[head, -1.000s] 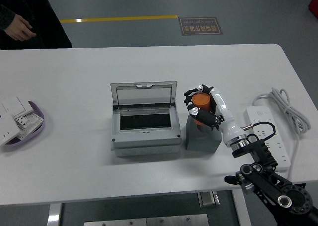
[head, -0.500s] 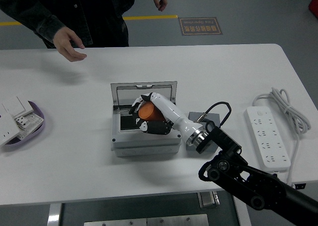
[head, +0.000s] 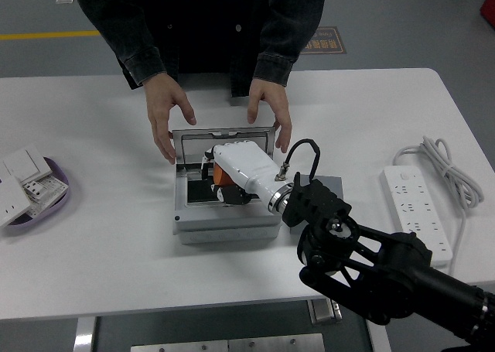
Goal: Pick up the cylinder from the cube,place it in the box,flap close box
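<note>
My right hand (head: 216, 183) reaches into the open grey box (head: 224, 228), its fingers curled around the orange cylinder (head: 225, 174). The white back of the hand hides most of the cylinder. Whether the cylinder rests on the box floor cannot be seen. The box lid (head: 189, 139) stands upright at the back. A person at the far side holds one hand (head: 166, 124) by the lid's left edge and the other hand (head: 271, 112) by its right edge. The grey cube (head: 330, 184) shows just right of the box, mostly behind my arm. My left arm is out of view.
A white power strip (head: 418, 209) with its coiled cable (head: 445, 166) lies at the right. A purple dish (head: 58, 201) holding white switch parts sits at the left edge. My black right forearm (head: 371, 267) crosses the near right of the table.
My right hand carried the cylinder from the cube leftward and down into the box. The person stepped up behind the box and brought both hands to the lid's sides.
</note>
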Available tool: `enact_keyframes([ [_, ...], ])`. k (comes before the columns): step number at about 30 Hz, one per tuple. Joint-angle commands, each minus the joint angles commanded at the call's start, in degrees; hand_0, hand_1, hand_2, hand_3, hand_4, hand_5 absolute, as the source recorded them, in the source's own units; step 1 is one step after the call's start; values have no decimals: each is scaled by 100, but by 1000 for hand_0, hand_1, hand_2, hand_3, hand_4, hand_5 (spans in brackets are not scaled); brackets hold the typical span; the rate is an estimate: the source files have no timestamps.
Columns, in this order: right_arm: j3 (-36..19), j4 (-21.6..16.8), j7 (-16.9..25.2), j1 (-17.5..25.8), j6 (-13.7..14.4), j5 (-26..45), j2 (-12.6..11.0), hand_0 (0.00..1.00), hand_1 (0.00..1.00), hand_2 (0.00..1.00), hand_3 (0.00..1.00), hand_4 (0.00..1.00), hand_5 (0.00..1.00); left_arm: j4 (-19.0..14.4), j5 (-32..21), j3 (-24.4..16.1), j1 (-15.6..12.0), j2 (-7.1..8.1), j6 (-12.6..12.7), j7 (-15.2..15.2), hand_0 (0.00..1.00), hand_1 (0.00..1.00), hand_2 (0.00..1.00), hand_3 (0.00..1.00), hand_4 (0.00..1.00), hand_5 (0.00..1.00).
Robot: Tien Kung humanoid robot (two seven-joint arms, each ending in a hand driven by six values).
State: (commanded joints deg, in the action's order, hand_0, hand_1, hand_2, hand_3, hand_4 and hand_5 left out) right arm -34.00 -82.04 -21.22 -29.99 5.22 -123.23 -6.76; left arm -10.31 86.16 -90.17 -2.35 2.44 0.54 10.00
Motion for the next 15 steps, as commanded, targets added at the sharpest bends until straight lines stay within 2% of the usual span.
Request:
enact_keyframes([
  [5,56,87,-73,-59,-103,10,11,2,134,278,215,2,2,0,25,-18,4,12,0,2,588,612,606,631,650,160],
  [6,71,115,-72,-72,-114,26,16,7,221,423,342,82,2,0,27,-19,6,15,0,1,588,613,606,632,650,160],
  [11,154,210,-56,-122,-115,98,22,7,221,423,342,82,2,0,34,-17,13,23,0,0,588,613,606,632,650,160],
  [12,170,219,-46,-128,-106,110,22,511,571,599,584,557,36,0,33,-15,13,24,-1,0,588,613,606,632,650,159],
  [15,213,229,5,-143,-46,133,19,511,571,599,584,557,36,0,36,-16,11,24,-2,3,588,613,606,632,650,159],
])
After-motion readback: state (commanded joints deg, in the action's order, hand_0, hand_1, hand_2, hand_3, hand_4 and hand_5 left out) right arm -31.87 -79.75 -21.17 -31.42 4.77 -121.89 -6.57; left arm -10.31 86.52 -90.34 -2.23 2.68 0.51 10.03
